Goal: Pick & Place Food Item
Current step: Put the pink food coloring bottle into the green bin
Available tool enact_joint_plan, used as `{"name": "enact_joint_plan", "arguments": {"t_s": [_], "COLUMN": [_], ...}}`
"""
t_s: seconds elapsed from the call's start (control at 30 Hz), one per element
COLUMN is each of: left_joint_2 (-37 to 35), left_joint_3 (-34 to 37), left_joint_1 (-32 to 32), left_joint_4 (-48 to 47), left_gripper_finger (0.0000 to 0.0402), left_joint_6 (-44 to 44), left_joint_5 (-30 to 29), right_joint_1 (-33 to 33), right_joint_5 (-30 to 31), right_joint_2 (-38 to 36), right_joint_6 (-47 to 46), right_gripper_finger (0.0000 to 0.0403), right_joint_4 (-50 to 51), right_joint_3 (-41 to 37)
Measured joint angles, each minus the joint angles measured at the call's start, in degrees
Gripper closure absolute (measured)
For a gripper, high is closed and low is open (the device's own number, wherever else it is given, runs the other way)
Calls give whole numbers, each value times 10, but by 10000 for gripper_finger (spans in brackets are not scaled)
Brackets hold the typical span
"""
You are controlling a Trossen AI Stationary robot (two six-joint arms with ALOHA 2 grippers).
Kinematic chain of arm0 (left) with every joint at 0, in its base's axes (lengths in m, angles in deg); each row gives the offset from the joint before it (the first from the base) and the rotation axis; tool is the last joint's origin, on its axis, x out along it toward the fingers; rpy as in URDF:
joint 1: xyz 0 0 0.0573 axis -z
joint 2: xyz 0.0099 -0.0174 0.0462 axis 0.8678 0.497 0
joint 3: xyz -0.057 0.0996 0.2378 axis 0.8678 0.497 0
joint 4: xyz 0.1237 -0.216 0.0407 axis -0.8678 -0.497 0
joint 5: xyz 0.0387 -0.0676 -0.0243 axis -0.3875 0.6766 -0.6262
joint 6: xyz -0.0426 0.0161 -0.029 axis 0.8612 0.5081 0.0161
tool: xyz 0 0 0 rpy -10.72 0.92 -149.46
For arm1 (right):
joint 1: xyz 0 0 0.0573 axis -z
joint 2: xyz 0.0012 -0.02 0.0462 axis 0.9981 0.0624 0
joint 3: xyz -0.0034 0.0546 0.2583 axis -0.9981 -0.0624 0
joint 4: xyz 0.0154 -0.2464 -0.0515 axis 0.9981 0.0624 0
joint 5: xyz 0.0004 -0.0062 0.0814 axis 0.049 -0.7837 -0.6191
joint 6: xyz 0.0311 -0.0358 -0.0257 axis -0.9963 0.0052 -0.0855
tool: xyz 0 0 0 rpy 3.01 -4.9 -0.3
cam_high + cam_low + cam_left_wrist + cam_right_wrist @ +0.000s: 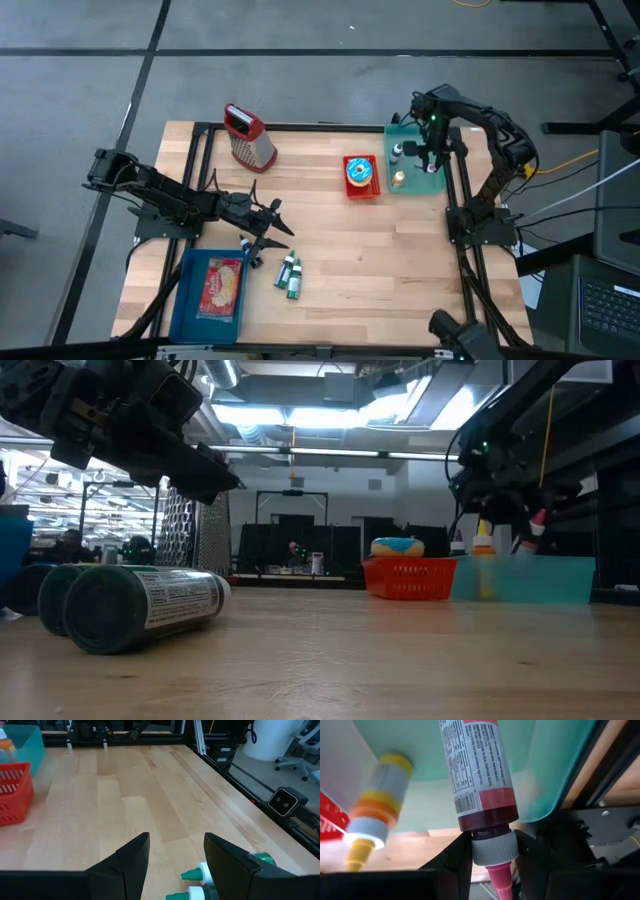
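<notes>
My right gripper [492,851] is over the teal bin [415,183] at the table's far right, shut on a bottle of red liquid [477,767] with a white cap and pink nozzle. A second bottle with a yellow nozzle [370,827] stands in the same bin. My left gripper [175,852] hovers open at the near left, just beside two green bottles [288,273] that lie on their sides on the wood; nothing is between its fingers. My right gripper pinches the red bottle's white cap [492,847] between its two fingers, just below the dark neck. The fingers slant down from above and lie across the bottle. The body reaches away from the fingers over the bin; its bottom end is outside the frame.
A red basket [361,188] with a blue-iced donut sits left of the bin. A metal grater [250,140] stands at the far left. A blue tray [185,300] with a food packet is at the near left corner. Bare wood lies in the middle.
</notes>
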Motion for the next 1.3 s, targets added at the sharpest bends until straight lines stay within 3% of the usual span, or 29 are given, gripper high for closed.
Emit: {"name": "enact_joint_plan", "arguments": {"t_s": [0.37,0.57,0.97,1.3], "left_joint_2": [0,0,0,1], "left_joint_3": [0,0,14,16], "left_joint_1": [0,0,0,-11], "left_joint_4": [0,0,-5,0], "left_gripper_finger": [217,217,217,217], "left_joint_6": [-6,-5,7,1], "left_joint_5": [-1,-1,-5,-35], "right_joint_1": [32,33,70,91], "right_joint_5": [8,9,6,-27], "right_joint_2": [13,89,209,231], "right_joint_6": [-5,5,26,29], "right_gripper_finger": [284,284,284,284], "right_joint_4": [0,1,2,1], "right_joint_3": [65,108,288,292]}}
